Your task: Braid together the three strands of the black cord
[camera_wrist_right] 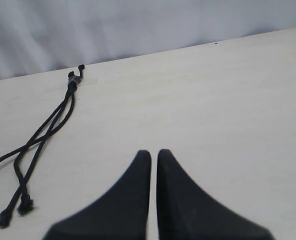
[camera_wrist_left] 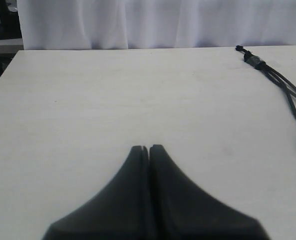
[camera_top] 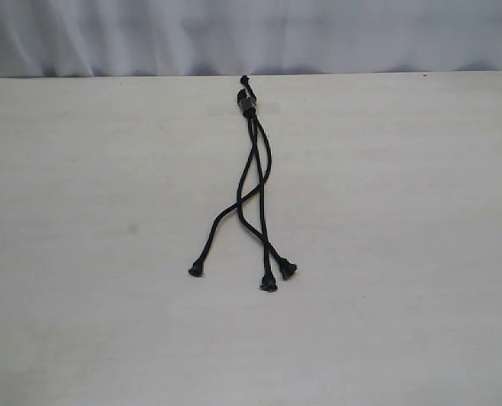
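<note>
The black cord (camera_top: 256,161) lies stretched on the pale table, its three strands joined at a small knot (camera_top: 249,106) at the far end. The strands cross one another loosely around the middle, then fan out to flared tips: left tip (camera_top: 196,271), middle tip (camera_top: 268,284), right tip (camera_top: 288,270). Neither gripper shows in the exterior view. My left gripper (camera_wrist_left: 149,147) is shut and empty, with the cord (camera_wrist_left: 287,92) far off to one side. My right gripper (camera_wrist_right: 153,152) has its fingers nearly together with nothing between them, and the cord (camera_wrist_right: 48,127) lies apart from it.
The pale table (camera_top: 107,169) carries only the cord. A white curtain (camera_top: 251,34) hangs behind the table's far edge. A dark stand (camera_wrist_left: 3,20) shows past one table corner in the left wrist view.
</note>
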